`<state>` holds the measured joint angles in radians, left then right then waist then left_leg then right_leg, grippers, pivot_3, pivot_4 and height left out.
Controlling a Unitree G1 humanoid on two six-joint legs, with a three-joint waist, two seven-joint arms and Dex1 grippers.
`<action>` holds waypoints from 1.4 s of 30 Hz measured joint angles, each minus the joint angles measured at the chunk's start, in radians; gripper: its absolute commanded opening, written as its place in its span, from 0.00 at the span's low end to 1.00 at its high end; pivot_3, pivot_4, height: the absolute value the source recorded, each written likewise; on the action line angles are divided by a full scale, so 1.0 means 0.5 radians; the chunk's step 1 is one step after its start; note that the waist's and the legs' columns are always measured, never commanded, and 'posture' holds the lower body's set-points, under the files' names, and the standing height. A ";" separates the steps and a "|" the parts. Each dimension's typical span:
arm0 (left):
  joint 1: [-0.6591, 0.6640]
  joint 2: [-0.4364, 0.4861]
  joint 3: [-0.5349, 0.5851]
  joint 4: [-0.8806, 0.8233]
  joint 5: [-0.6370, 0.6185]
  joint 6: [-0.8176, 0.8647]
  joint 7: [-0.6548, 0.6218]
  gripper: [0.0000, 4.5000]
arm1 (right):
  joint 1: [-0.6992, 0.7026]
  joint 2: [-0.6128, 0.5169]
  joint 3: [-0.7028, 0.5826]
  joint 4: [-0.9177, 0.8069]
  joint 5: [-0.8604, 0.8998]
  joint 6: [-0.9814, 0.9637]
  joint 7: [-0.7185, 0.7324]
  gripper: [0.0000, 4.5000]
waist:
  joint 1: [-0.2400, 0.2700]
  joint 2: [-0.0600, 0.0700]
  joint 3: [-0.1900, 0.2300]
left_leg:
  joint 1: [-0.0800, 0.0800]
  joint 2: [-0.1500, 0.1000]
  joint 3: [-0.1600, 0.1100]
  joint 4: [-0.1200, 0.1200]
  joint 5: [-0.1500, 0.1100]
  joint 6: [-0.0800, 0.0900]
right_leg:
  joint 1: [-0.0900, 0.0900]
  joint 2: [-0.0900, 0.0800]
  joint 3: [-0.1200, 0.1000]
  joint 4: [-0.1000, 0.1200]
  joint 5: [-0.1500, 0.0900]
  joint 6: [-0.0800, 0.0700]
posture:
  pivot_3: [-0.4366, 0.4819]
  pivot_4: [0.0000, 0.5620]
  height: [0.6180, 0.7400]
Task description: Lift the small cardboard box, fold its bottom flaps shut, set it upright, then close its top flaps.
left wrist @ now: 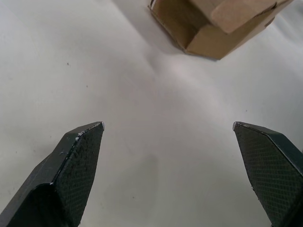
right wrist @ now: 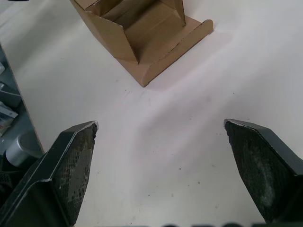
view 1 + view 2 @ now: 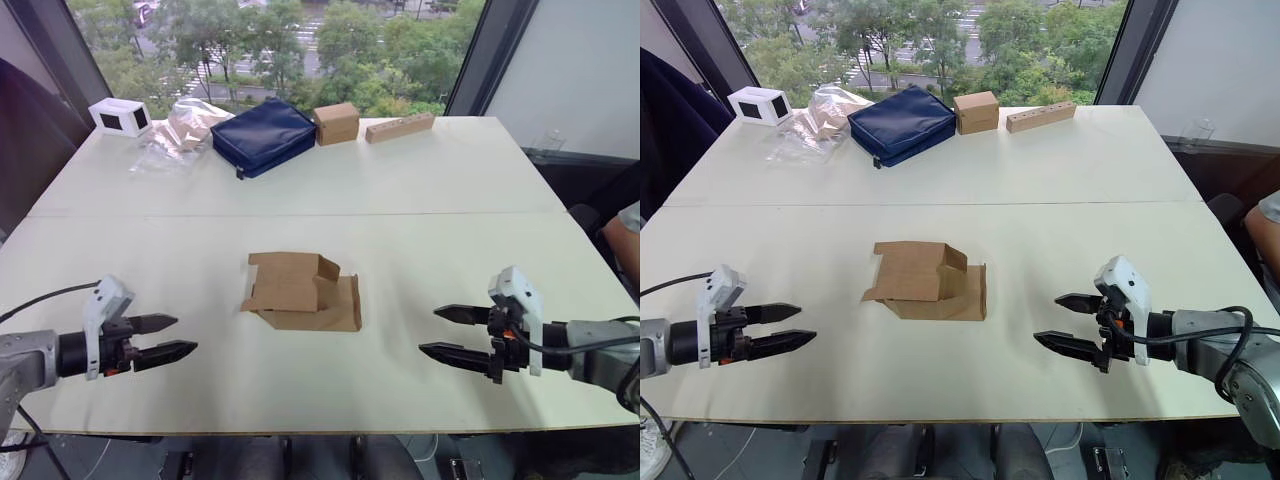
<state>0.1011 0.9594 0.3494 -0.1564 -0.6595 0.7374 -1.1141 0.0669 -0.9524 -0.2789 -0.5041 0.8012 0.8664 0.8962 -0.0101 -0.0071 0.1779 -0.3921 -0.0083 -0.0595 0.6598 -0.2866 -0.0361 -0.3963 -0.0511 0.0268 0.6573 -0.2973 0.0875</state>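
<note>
The box (image 3: 303, 292) lies on its side at the centre of the frame on the white table (image 3: 440, 200), flaps open, untouched. At lower left the left gripper (image 3: 172, 337) hovers with fingers apart; at lower right the right gripper (image 3: 440, 331) does likewise. A navy pouch (image 3: 264, 134) sits upper centre.

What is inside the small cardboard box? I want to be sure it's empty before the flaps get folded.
The right wrist view looks into the open end of the small cardboard box: bare brown cardboard walls, nothing visible inside. Its deeper part is hidden by the flaps.
</note>
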 measured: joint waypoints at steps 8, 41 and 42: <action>-0.013 -0.004 -0.001 0.016 -0.002 0.005 0.013 1.00 | 0.000 0.024 0.004 -0.002 -0.006 0.000 -0.022 1.00 | 0.000 0.000 0.000 | 0.000 0.000 0.000 0.000 0.000 0.000 | 0.000 0.000 0.000 0.000 0.000 0.000 | 0.48 0.27 1.00; -0.946 -0.153 -0.266 0.681 -0.360 0.866 -0.149 1.00 | -0.399 0.020 0.174 -0.184 -0.086 0.057 -0.191 1.00 | 0.003 0.002 0.000 | 0.001 -0.003 -0.001 0.004 0.000 0.000 | 0.000 0.006 -0.005 0.008 0.004 0.007 | 0.48 0.27 1.00; -1.050 -0.221 -0.330 0.771 -0.354 0.910 -0.144 1.00 | -0.465 0.020 0.219 -0.247 -0.085 0.069 -0.219 1.00 | 0.006 0.002 0.000 | 0.001 -0.003 -0.001 0.005 0.000 0.000 | 0.000 0.008 -0.006 0.008 0.004 0.007 | 0.48 0.27 1.00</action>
<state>-0.4238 0.8491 0.1846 0.2294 -0.8367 1.1923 -1.1863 -0.1657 -0.9424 -0.1695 -0.6275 0.7589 0.9007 0.7868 -0.0072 -0.0062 0.1781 -0.3918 -0.0098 -0.0602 0.6625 -0.2864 -0.0360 -0.3964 -0.0472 0.0240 0.6615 -0.2954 0.0911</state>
